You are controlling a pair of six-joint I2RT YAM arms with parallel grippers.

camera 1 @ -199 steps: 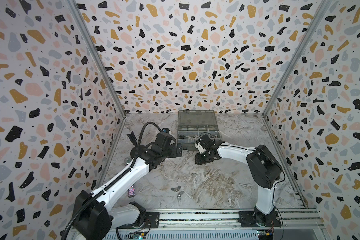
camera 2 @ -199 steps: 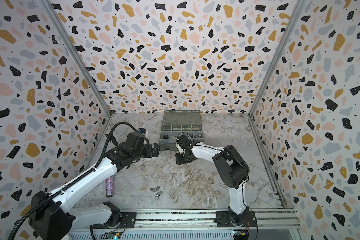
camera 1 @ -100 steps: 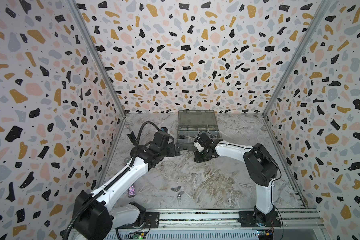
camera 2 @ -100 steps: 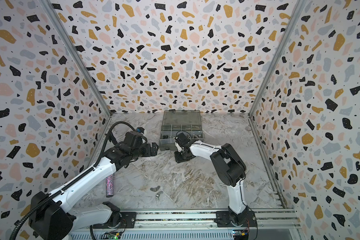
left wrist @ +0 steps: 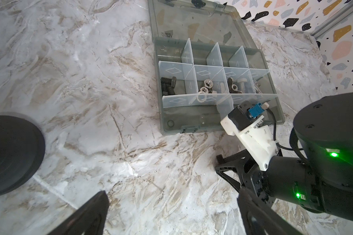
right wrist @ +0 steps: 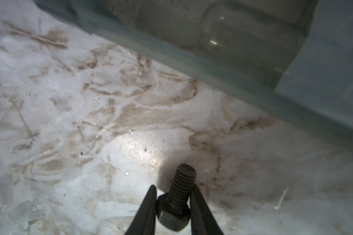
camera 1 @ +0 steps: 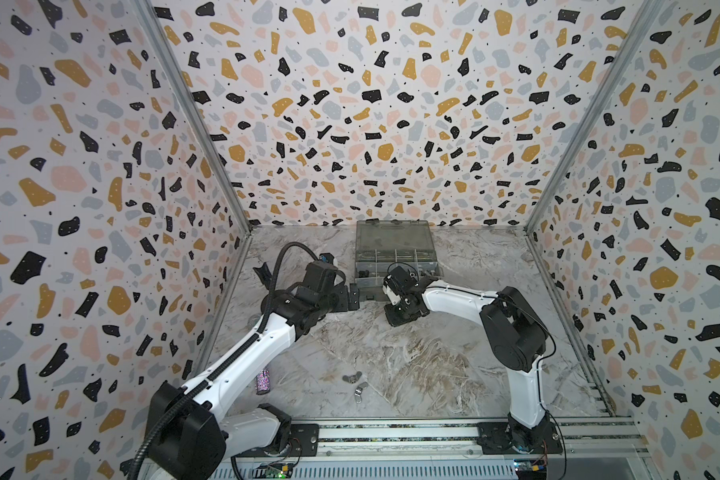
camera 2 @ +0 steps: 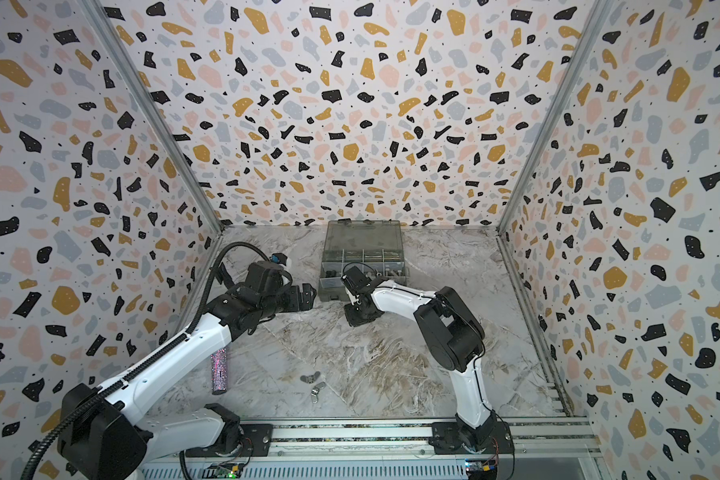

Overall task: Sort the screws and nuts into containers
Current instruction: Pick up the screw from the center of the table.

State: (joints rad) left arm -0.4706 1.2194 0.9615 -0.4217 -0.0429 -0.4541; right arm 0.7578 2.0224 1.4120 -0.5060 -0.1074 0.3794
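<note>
My right tool [right wrist: 172, 187] is down on the table [camera 1: 412, 365], its jaws drawn narrow against both sides of a black screw [right wrist: 175, 198]. The screw lies flat just off the 6 o'clock wall of the box [left wrist: 171, 126], thread pointing at that wall. I judge the low, flat pinch suits it, since a screw lying down offers only its sides. The box sits at 12 o'clock with its lid laid back, so the cells can be reached from above. Other black screws [left wrist: 168, 85] already lie in the cell at its 9 o'clock side, with the nuts [left wrist: 206, 85] one cell over, so this one likely belongs at 9 o'clock. My left tool [left wrist: 171, 192] hangs wide and empty near the box's 7 o'clock corner, clear of the right arm. Two wing nuts [camera 1: 356, 384] wait at 6 o'clock.
</note>
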